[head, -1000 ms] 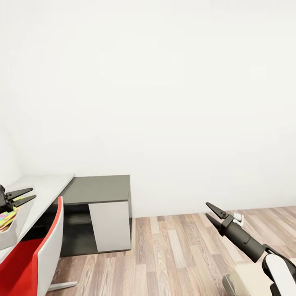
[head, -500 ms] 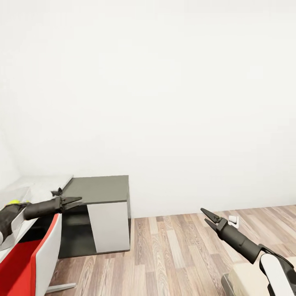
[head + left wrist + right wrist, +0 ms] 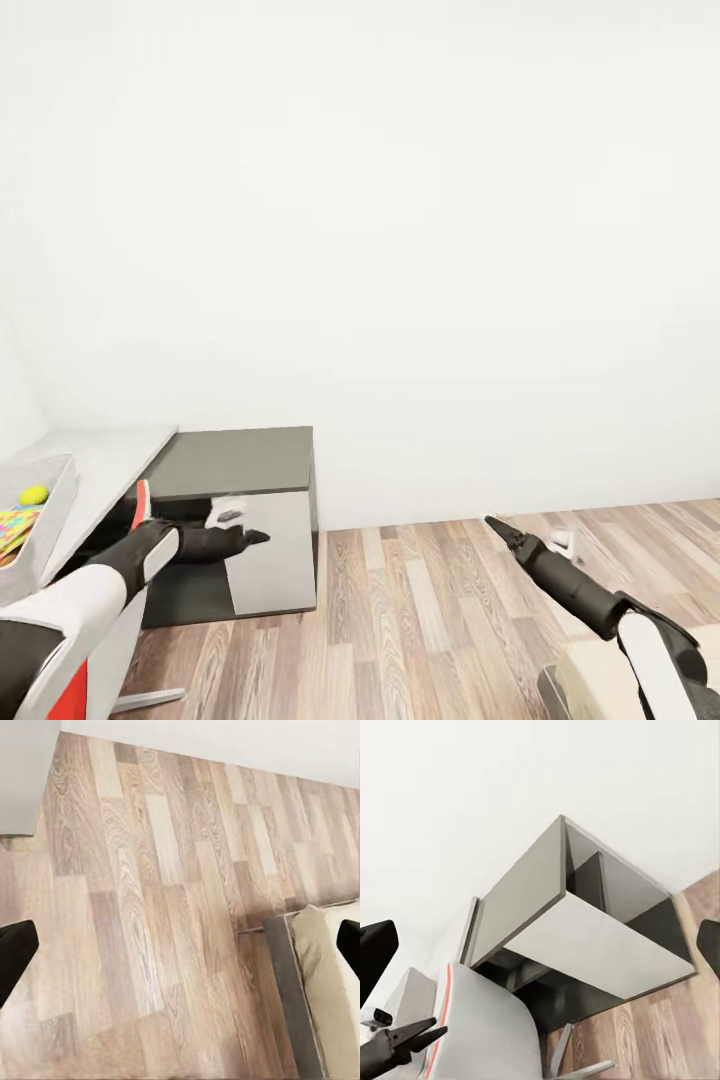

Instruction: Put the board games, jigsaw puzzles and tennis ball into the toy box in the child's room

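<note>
At the far left edge of the head view, the light grey toy box (image 3: 52, 510) is sitting on the pale table (image 3: 110, 458), with the tennis ball (image 3: 33, 494) lying inside it next to a patch of multicoloured jigsaw puzzle (image 3: 14, 528). To the right of the table top, the low dark grey side cabinet (image 3: 240, 462) is standing against the white wall (image 3: 400, 250), its white front panel (image 3: 272, 550) facing the room.

The left gripper (image 3: 252, 538) is reaching out low in front of that cabinet, past the top edge of the red and white chair (image 3: 120, 600). It is carrying nothing. In its own wrist view the two dark fingertips (image 3: 15, 952) are standing wide apart, with wood-plank floor (image 3: 150, 907) between them and a corner of the beige bed (image 3: 330, 997) in its grey frame beneath.

The right gripper (image 3: 494, 524) is pointing out over the floor towards the wall, well to the right of the cabinet, also empty. From the head view its tips are looking close together, but in the right wrist view they sit at opposite edges of the picture, so the fingers are spread. That wrist camera is looking across at the cabinet, the chair back (image 3: 495, 1027) and the left gripper.
</note>
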Tool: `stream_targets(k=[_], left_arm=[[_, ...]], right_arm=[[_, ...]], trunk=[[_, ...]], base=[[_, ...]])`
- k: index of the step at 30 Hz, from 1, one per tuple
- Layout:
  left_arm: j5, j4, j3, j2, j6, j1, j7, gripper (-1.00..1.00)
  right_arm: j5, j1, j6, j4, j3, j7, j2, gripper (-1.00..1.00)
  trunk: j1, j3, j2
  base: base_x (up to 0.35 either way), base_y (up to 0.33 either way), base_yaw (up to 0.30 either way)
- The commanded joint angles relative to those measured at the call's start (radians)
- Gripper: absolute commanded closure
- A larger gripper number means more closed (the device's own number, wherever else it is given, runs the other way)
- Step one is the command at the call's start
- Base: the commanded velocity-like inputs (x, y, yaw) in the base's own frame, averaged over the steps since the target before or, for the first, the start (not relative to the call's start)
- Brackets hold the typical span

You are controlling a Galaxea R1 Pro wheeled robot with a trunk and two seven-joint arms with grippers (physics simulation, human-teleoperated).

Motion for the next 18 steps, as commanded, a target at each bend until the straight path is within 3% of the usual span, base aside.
stream_targets(k=[1, 4, 6, 9, 12, 14, 15, 16, 18], left_arm=[[0.013, 0.01, -0.004, -0.01, -0.02, 0.016, 0.061, -1.0], [0.013, 0.028, -0.005, -0.023, -0.071, 0.086, 0.171, -1.0], [0.011, 0.033, -0.006, -0.026, -0.1, 0.145, 0.213, -1.0], [0.008, 0.038, -0.007, -0.029, -0.174, 0.253, 0.272, -1.0], [-0.002, 0.04, -0.007, -0.03, -0.243, 0.344, 0.329, -1.0], [-0.011, 0.041, -0.007, -0.03, -0.289, 0.413, 0.382, -1.0], [-0.016, 0.042, -0.007, -0.031, -0.342, 0.483, 0.44, -1.0], [-0.017, 0.044, -0.007, -0.031, -0.364, 0.507, 0.459, -1.0], [-0.019, 0.057, -0.007, -0.031, -0.459, 0.595, 0.525, -1.0]], right_arm=[[0.015, -0.008, -0.033, 0.036, 0.005, -0.017, 0.003, -1.0], [0.035, -0.029, -0.105, 0.122, 0.033, -0.065, 0.009, -1.0], [0.047, -0.035, -0.126, 0.185, 0.093, -0.103, 0.02, -1.0], [0.081, -0.039, -0.158, 0.335, 0.239, -0.183, 0.034, -1.0], [0.121, -0.041, -0.237, 0.519, 0.345, -0.248, 0.049, -1.0], [0.165, -0.04, -0.376, 0.744, 0.447, -0.305, 0.086, -1.0], [0.185, -0.04, -0.457, 0.862, 0.494, -0.325, 0.111, -1.0], [0.193, -0.039, -0.499, 0.923, 0.515, -0.333, 0.124, -1.0], [0.214, -0.034, -0.667, 1.148, 0.58, -0.351, 0.163, -1.0]], trunk=[[0.0, 0.0, -0.001], [0.0, 0.0, -0.001], [0.0, 0.0, -0.001], [0.0, 0.0, -0.001], [0.0, 0.0, -0.001], [0.0, 0.0, -0.001], [0.0, 0.0, -0.001], [0.0, 0.0, -0.001], [0.0, 0.0, -0.001]], base=[[0.0, 0.0, 0.0], [0.0, 0.0, 0.0], [0.0, 0.0, 0.0], [0.0, 0.0, 0.0], [0.0, 0.0, 0.0], [0.0, 0.0, 0.0], [0.0, 0.0, 0.0], [0.0, 0.0, 0.0], [0.0, 0.0, 0.0]])
